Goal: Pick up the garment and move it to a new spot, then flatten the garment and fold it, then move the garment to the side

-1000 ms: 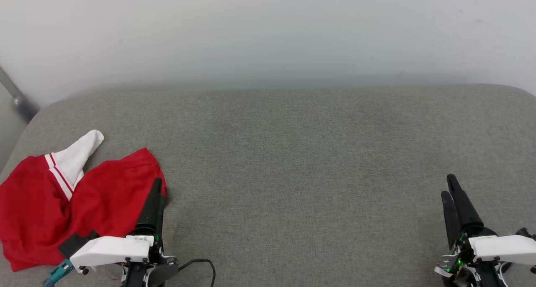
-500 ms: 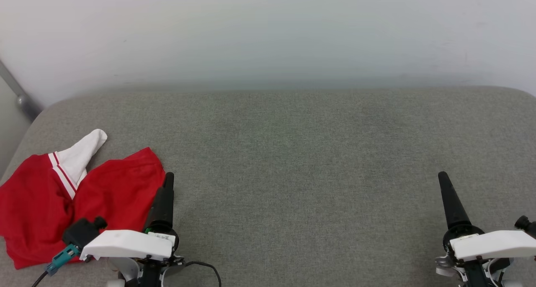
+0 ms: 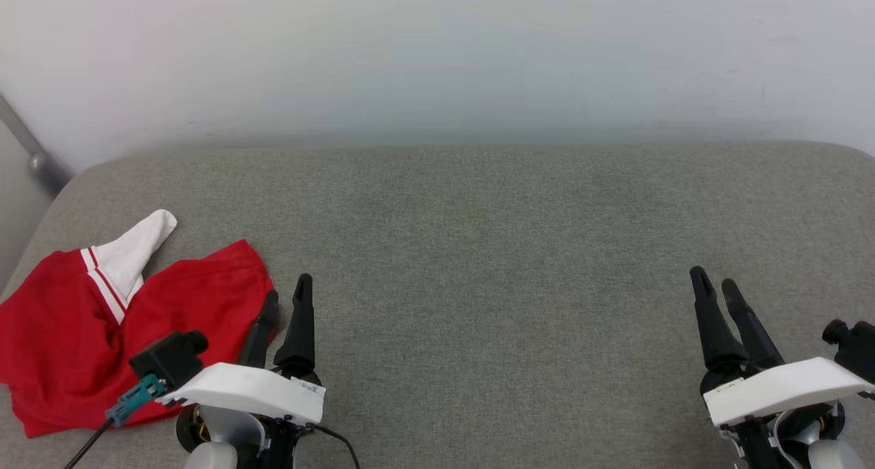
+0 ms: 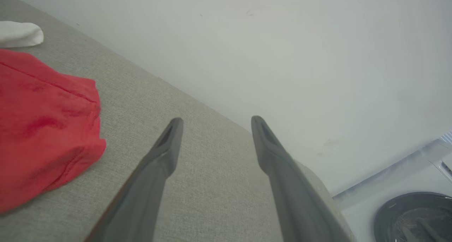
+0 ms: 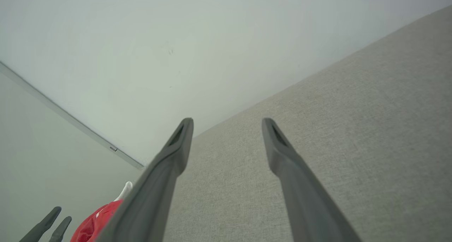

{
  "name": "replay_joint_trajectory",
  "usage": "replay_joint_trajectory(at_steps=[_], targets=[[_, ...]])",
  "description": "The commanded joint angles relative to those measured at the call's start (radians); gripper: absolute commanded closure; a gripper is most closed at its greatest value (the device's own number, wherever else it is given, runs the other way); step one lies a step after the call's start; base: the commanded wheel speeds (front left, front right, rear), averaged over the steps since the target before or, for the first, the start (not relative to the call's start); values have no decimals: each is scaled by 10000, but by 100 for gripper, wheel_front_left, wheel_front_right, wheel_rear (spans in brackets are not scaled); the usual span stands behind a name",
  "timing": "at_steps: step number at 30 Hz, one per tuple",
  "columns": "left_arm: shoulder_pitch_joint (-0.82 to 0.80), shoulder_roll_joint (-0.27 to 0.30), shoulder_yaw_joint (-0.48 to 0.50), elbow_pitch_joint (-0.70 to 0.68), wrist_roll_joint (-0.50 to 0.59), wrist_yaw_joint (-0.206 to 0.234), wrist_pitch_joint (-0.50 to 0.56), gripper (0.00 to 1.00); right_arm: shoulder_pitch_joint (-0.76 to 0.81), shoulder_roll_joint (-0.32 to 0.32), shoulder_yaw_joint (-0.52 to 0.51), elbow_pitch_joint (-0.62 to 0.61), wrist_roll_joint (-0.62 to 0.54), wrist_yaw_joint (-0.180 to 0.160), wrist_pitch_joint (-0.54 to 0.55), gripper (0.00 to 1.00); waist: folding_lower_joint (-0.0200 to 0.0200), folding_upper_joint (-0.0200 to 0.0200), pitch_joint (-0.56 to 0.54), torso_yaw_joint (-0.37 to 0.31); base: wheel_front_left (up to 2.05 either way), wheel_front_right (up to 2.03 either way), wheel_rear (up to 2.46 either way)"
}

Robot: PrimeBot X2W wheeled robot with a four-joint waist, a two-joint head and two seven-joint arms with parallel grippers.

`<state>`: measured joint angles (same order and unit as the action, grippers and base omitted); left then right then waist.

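Red garment [image 3: 75, 346] lies bunched on the grey cushion [image 3: 478, 250], at the cushion's near-left corner. It's not spread out, and there are folds & overlaps across it. One white sleeve [image 3: 137, 243] pokes toward the cushion's back edge, w/ striped trim [image 3: 102, 284] at its base. No print visible from here.

L gripper [image 3: 287, 290] hangs over the cushion's near edge, just beside the garment's edge facing the cushion's middle. Its fingers are spread wide w/ nothing between them. R gripper [image 3: 714, 279] sits over the cushion's near-right corner, well apart from the garment, and its fingers are likewise spread & empty.

Handling, imo: prob thin, light, floppy cloth w/ no stiffness. It'll sag & drape once lifted. Not fragile, but slim fingers could slip off if the pinch catches only one loose layer. Grabbing mid-heap prob lifts a wad that won't open.

Better holds are the thicker edges, e.g. the red hem corner nearest the L gripper, or the seam by the trim. Two holds along one edge should let it hang open, ready to lay flat at the cushion's middle.
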<state>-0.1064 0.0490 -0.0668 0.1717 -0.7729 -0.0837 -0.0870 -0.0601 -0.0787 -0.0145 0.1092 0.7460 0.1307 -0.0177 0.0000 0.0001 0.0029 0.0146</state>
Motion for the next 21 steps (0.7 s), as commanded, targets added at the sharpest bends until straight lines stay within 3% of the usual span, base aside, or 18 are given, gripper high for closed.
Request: replay_joint_trajectory(at_steps=[1, 21], targets=[[-216, 62, -106, -97, 488, 47, -115, 0, -52, -42, 30, -262, -449, 0, 23, 0, 0, -1, -3, 10, 0, 0, 0], [-341, 445, -896, -67, 3023, 425, -663, 0, 162, -35, 86, -787, -2898, 0, 329, 0, 0, -1, -15, 30, 0, 0, 0]])
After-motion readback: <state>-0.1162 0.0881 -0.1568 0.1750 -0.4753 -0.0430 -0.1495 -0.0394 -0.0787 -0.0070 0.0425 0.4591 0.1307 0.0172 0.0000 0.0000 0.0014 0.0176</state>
